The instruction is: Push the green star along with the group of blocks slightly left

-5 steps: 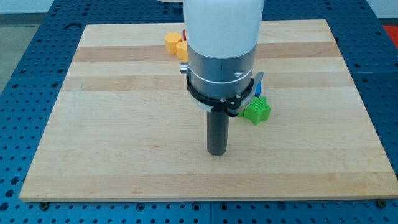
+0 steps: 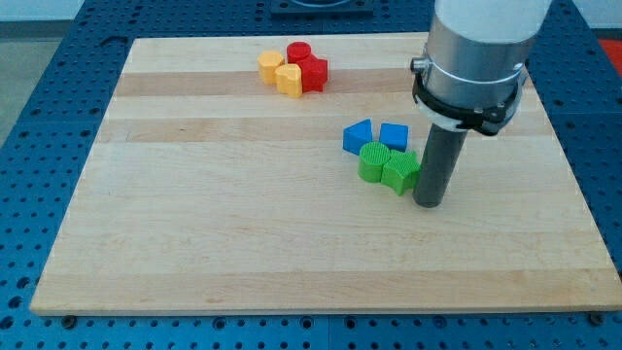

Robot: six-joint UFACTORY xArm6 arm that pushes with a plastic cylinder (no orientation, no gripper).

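Note:
The green star [image 2: 400, 171] lies right of the board's middle, touching a green round block [image 2: 373, 160] on its left. Two blue blocks sit just above them: one on the left [image 2: 358, 136] and one on the right [image 2: 394, 136]. My tip [image 2: 429, 203] stands on the board right next to the green star's right side, at or very near touching it. The arm's body hides the board above and to the right of the group.
Near the view's top, a second cluster holds two yellow blocks [image 2: 271, 66] [image 2: 290, 79] and two red blocks [image 2: 298, 52] [image 2: 314, 72]. The wooden board [image 2: 194, 214] ends close to the view's right, past the arm.
The arm has moved from the board's middle to the right, around the group. My tip now stands on the green star's right side instead of its left. The blue and green blocks are uncovered.

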